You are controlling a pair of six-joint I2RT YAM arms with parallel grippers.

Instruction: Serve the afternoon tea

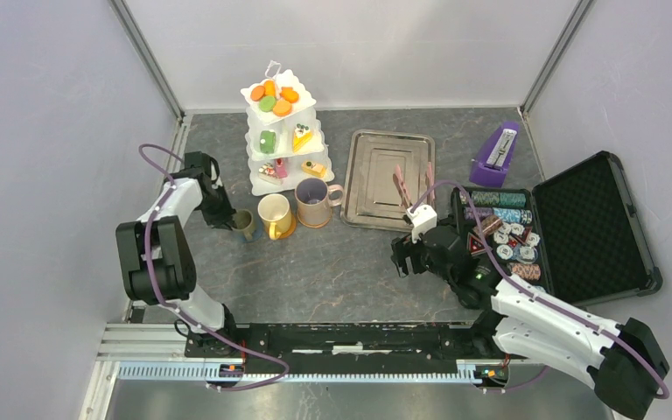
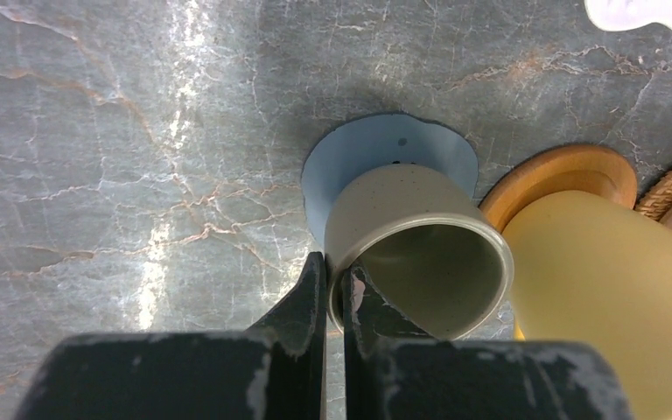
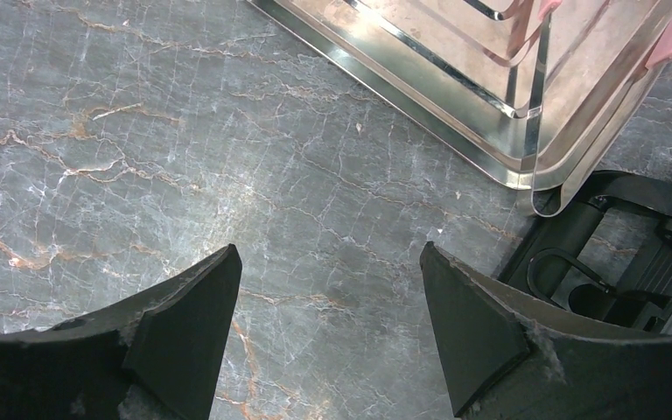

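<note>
Left gripper [image 2: 334, 284] clamped on the rim of the small green mug [image 2: 420, 262], one finger inside the wall and one outside. The mug is over a blue coaster [image 2: 376, 144] on the grey marbled counter [image 1: 332, 262]; contact with the coaster cannot be told. Just beside it stands the yellow mug [image 1: 273, 214], then the beige-lilac mug [image 1: 313, 201], both before the white three-tier stand [image 1: 282, 166], which carries toy cakes [image 1: 302, 138] and biscuits [image 1: 273, 96]. Across the counter, the right gripper [image 3: 328, 297] hangs with jaws apart and empty over bare stone. It is near a corner of the steel tray [image 1: 367, 166] and the open black case [image 1: 595, 219].
</note>
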